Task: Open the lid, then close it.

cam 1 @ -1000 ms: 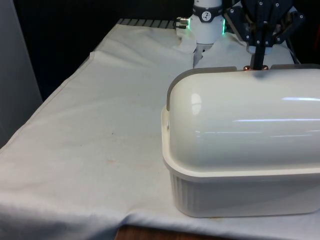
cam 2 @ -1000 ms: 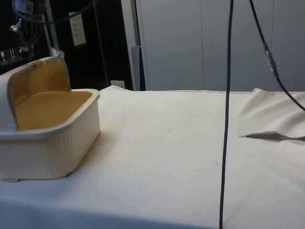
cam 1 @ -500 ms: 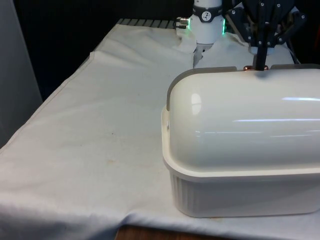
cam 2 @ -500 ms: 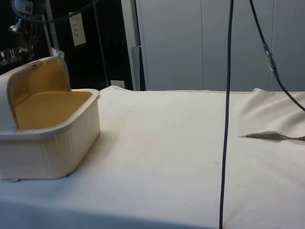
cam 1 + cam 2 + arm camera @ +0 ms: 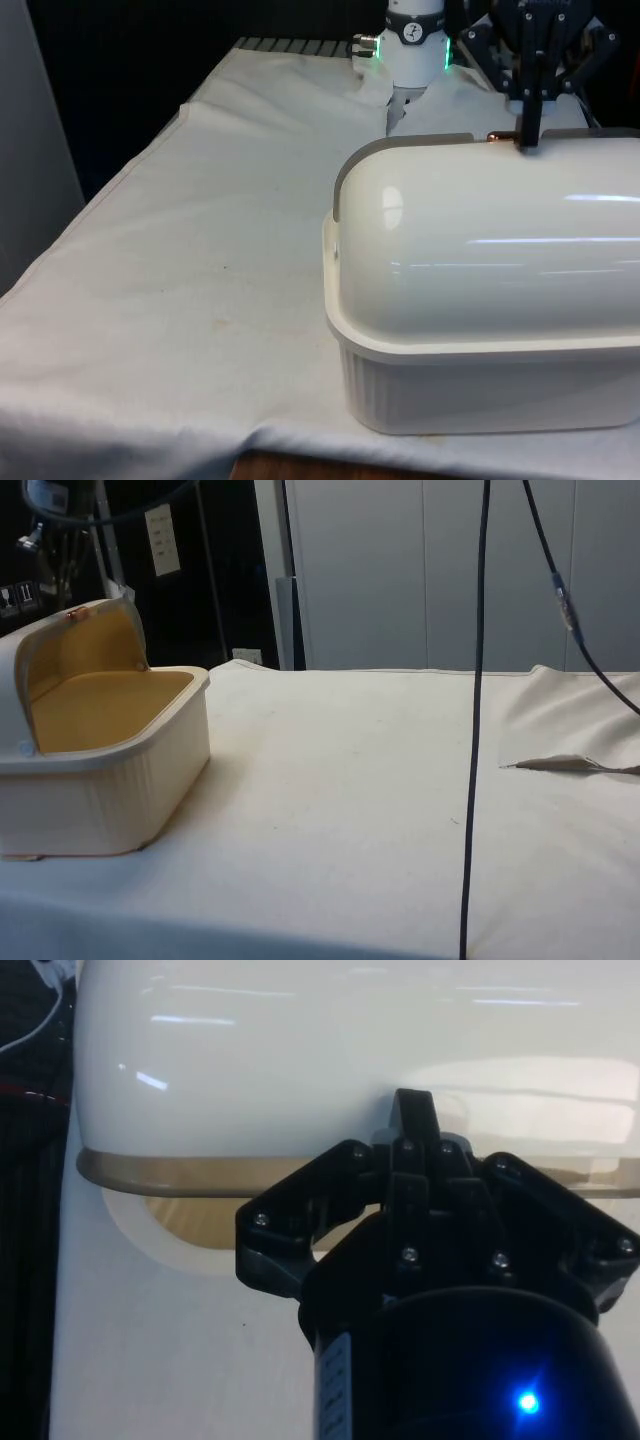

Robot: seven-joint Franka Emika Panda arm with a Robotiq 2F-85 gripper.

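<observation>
A cream bread box (image 5: 480,400) stands at the front view's right, its back turned to that camera. Its domed lid (image 5: 480,220) is rolled back. In the side view the bread box (image 5: 100,800) is open, its tan inside (image 5: 100,705) showing under the raised lid (image 5: 12,665). A small copper handle (image 5: 497,135) sits on the lid's upper edge, also visible as the handle (image 5: 75,612). My gripper (image 5: 527,140) is shut, its tip at that edge just to the right of the handle. In the wrist view the gripper (image 5: 415,1110) points at the lid (image 5: 300,1060) above the tan rim.
White cloth (image 5: 200,280) covers the table to the front view's left of the box, with the table's edge (image 5: 120,190) beyond it. In the side view a black cable (image 5: 475,730) hangs down in front, and a fold (image 5: 560,763) lies in the cloth at the right.
My gripper has shifted a little towards the front view's right along the lid's edge. The lid and box have not moved.
</observation>
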